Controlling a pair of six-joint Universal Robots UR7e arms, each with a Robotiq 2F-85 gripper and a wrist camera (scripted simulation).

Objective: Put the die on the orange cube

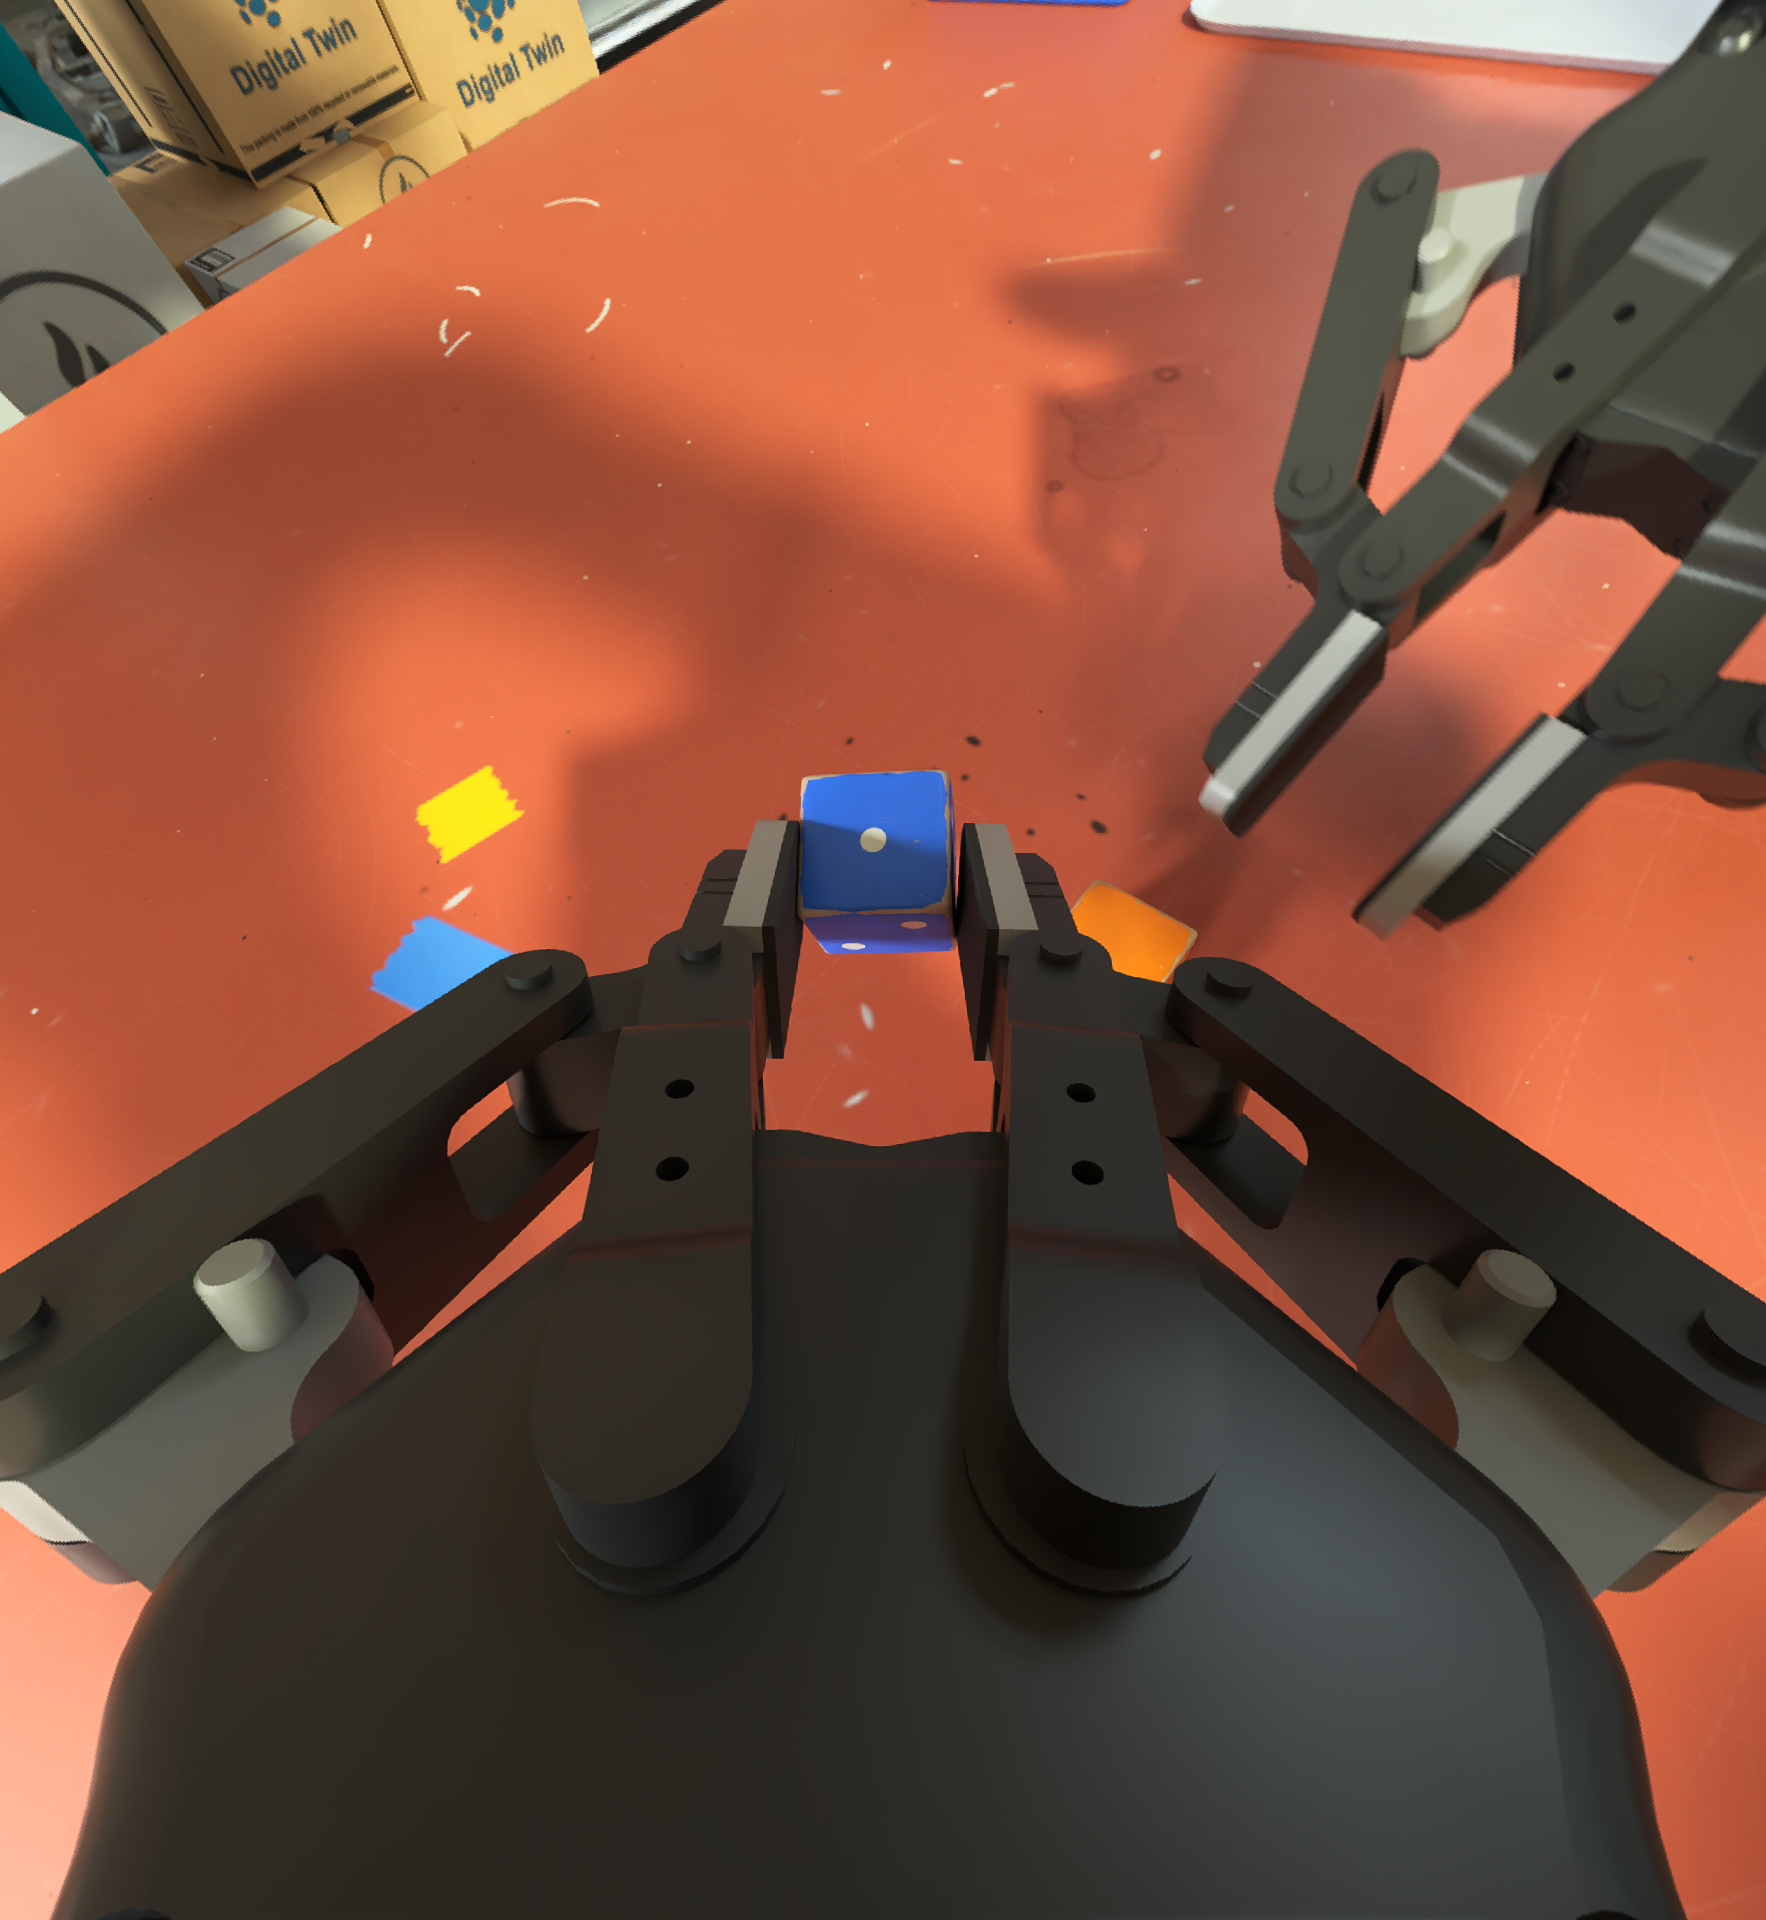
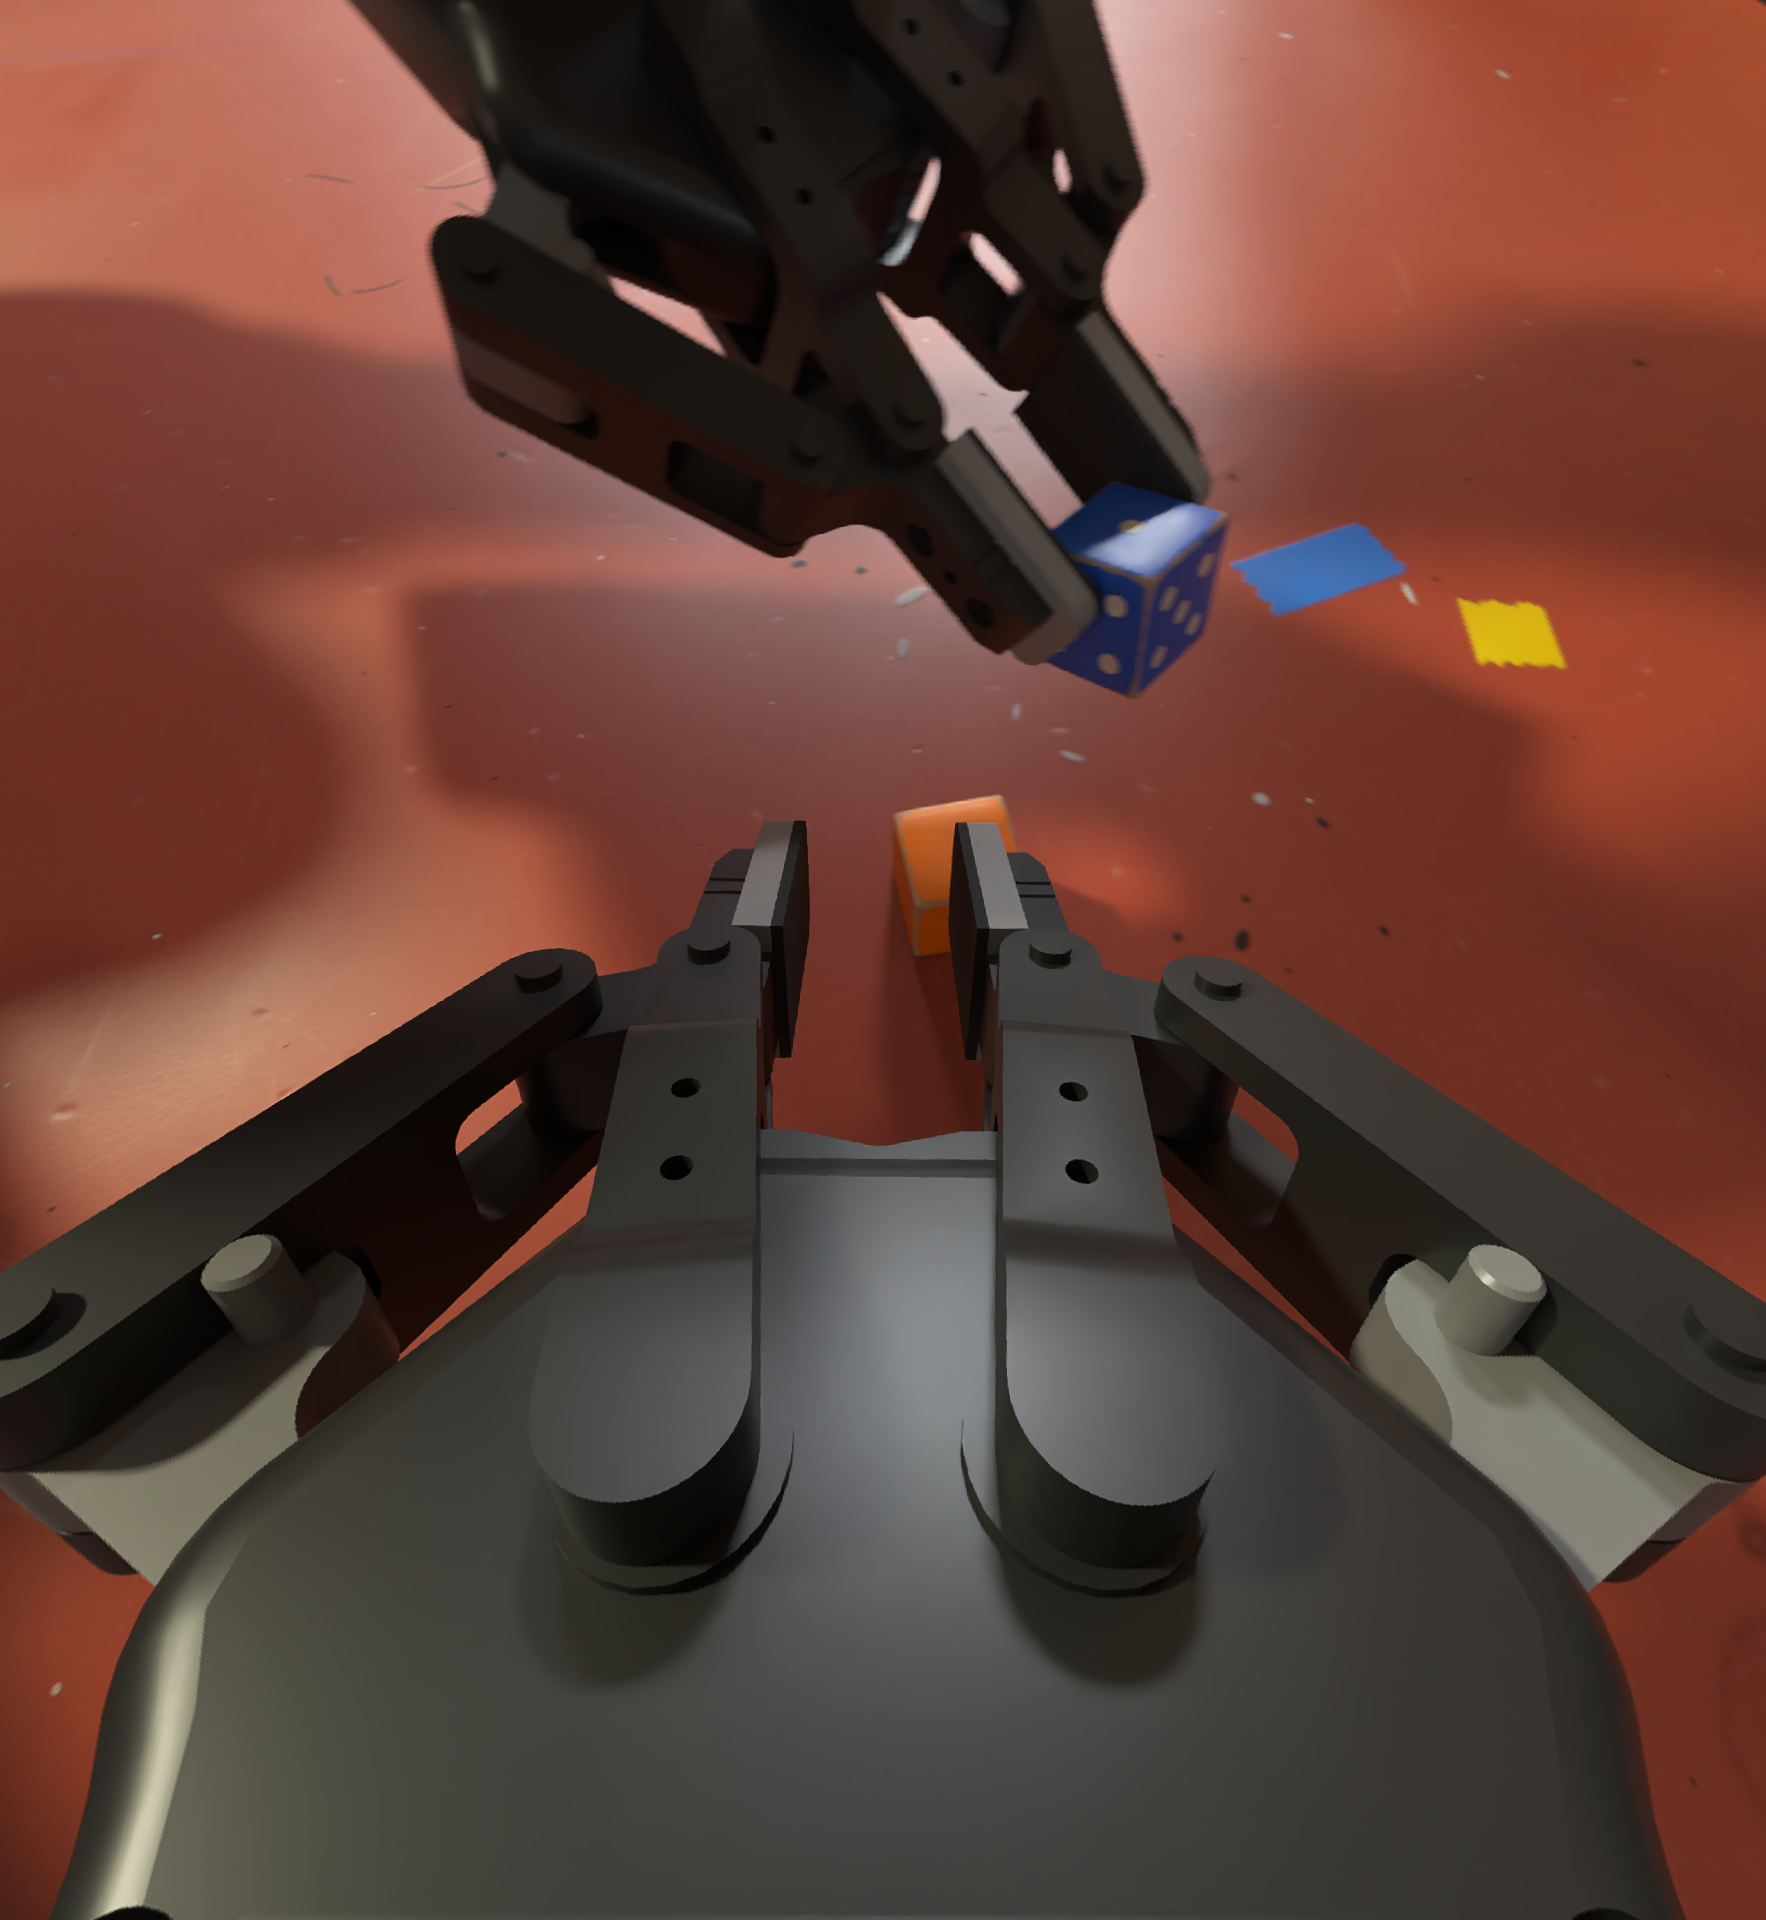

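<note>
My left gripper [image 1: 877, 854] is shut on the blue die [image 1: 874, 842] with white dots and holds it above the red table [image 1: 754, 468]. The orange cube [image 1: 1133, 930] sits on the table just to the right of and below the die, partly hidden by my left gripper's right finger. My right gripper [image 1: 1300, 862] is open and empty, hovering to the right of the cube. In the right wrist view, my right gripper [image 2: 879, 842] stands open with the orange cube [image 2: 923, 868] beyond its right fingertip. Farther off, the left gripper [image 2: 1128, 551] holds the die [image 2: 1170, 608] in the air.
A yellow tape patch [image 1: 468, 816] and a blue tape patch [image 1: 432, 961] lie flat on the table left of the die; both show in the right wrist view [image 2: 1507, 632] [image 2: 1315, 566]. Cardboard boxes [image 1: 318, 94] and a white box [image 1: 17, 281] stand beyond the table's far left edge.
</note>
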